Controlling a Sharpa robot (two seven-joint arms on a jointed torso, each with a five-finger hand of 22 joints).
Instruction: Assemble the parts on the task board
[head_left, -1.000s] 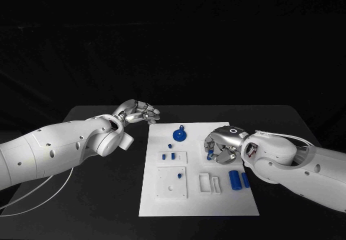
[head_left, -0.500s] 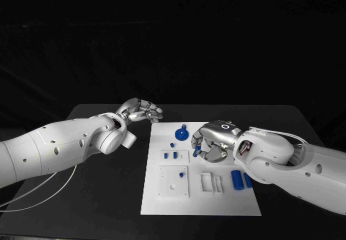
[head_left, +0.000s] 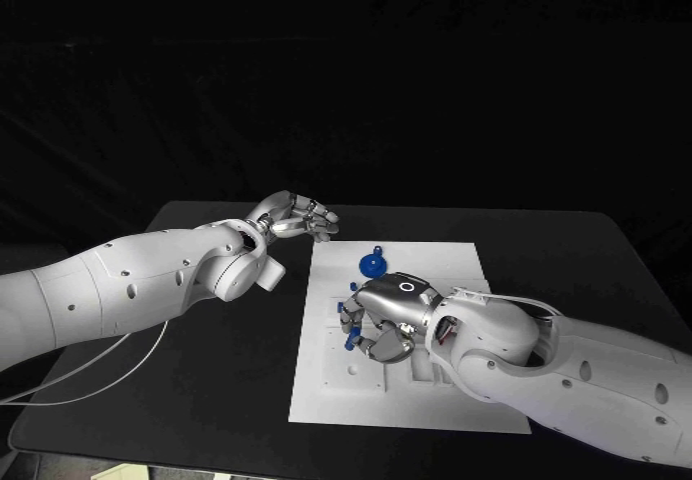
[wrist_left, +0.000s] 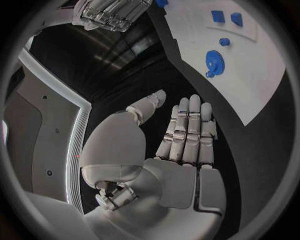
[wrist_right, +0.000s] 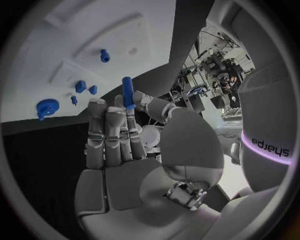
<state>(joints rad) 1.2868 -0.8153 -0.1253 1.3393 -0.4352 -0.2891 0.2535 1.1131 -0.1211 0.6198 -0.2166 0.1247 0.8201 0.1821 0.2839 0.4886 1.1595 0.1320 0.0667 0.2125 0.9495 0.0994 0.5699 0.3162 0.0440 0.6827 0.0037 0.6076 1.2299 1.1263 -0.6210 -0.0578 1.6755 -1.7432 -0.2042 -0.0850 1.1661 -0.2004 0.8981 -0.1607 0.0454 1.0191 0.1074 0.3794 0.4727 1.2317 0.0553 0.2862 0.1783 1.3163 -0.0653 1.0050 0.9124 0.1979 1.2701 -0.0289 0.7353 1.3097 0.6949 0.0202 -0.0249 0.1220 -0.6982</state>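
Note:
The white task board (head_left: 411, 405) lies in the middle of the black table. My right hand (head_left: 384, 316) hovers over the board's left middle and pinches a blue cylindrical peg (wrist_right: 127, 92) between thumb and fingers. A blue round part with a small tab (head_left: 372, 264) lies near the board's far edge, and small blue pegs (wrist_right: 80, 86) stand in a raised block. My left hand (head_left: 297, 217) is off the board's far left corner, fingers (wrist_left: 187, 130) held together, holding nothing. My right forearm hides the board's right side.
The black table (head_left: 188, 400) stretches to the left and in front of the board. My left forearm (head_left: 130, 285) lies across the table's left side. A white cable (head_left: 87, 375) hangs under that arm.
My right hand has moved left across the board, from its right middle to its left middle, carrying the blue peg. The left hand has kept its place; the camera has shifted a little.

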